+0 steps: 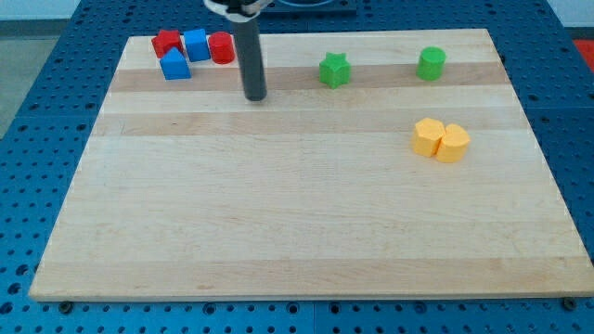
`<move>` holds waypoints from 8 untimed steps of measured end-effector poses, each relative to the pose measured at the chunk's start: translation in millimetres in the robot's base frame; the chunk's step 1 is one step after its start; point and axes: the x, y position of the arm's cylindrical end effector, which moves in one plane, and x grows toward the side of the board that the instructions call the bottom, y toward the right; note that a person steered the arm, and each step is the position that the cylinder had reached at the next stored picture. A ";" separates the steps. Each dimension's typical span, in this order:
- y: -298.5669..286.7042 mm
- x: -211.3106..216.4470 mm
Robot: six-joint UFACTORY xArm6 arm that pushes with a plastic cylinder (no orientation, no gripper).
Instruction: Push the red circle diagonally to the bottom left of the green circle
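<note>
The red circle (222, 47) stands near the view's top left of the wooden board (297, 232), touching a blue block (196, 44). The green circle (432, 63) stands far off at the view's top right. My tip (255, 96) rests on the board just below and right of the red circle, a short gap apart from it, and well left of the green circle.
A red block (167, 42) and a second blue block (174, 65) sit left of the red circle. A green star (334, 70) lies between my tip and the green circle. Two yellow blocks (441, 140) sit touching below the green circle.
</note>
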 end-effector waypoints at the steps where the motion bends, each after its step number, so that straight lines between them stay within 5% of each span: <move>1: 1.7 -17.7; 5: 8.3 -37.7; 7: 16.0 -123.9; 8: -36.6 -131.1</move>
